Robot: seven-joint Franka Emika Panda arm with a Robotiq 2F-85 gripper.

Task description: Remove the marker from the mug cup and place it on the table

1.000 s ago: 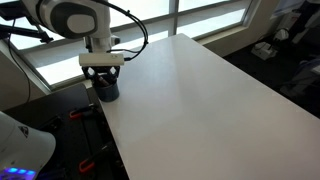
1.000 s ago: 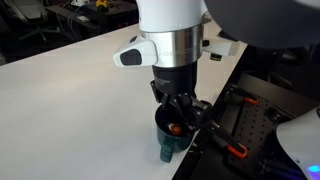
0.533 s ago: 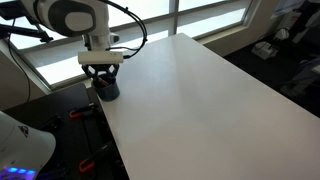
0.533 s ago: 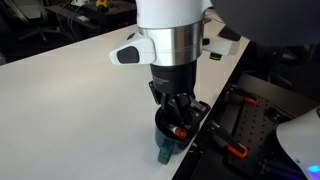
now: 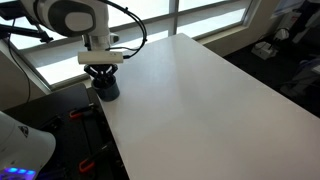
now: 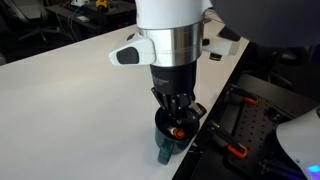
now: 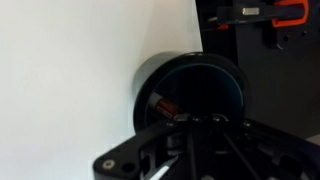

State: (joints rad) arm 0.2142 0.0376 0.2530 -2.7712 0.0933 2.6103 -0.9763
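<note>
While my gripper point(image 6: 176, 124) hangs at the mug cup point(image 7: 145, 86), the marker point(image 7: 163, 108) stands just beneath; gripper shut.

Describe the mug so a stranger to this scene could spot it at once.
Start from the big white table and go to the corner beneath the robot's gripper. There stands the mug, small, round and dark blue-grey. Unlike the black gear beyond the edge, it sits on the white top and holds a reddish marker.
</note>
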